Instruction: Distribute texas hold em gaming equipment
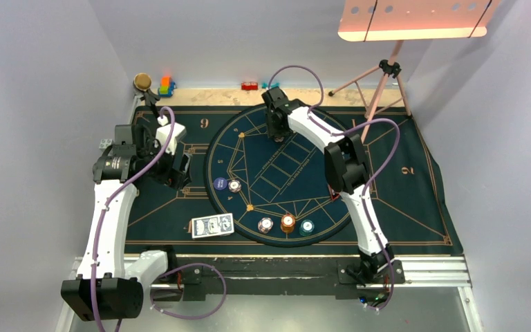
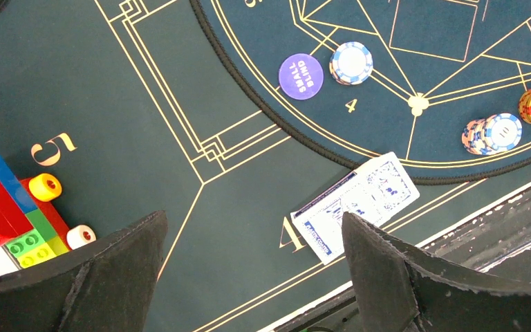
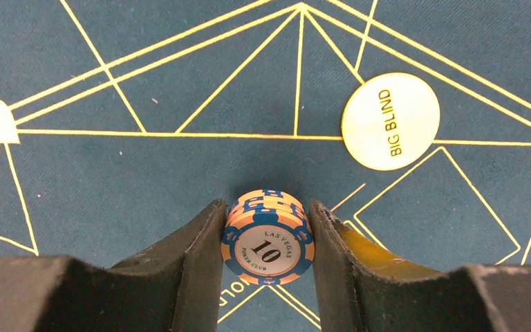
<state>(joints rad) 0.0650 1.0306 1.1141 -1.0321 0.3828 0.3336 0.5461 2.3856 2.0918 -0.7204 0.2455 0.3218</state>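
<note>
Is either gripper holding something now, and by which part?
The right gripper holds a small stack of poker chips by its opposite edges, one finger on each side. The left gripper is open and empty.

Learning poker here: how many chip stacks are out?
5. One chip stack beside the small blind button; a white stack, an orange stack and a teal stack along the round mat's near edge; a stack marked 10 in the right end effector. More may be hidden.
</note>
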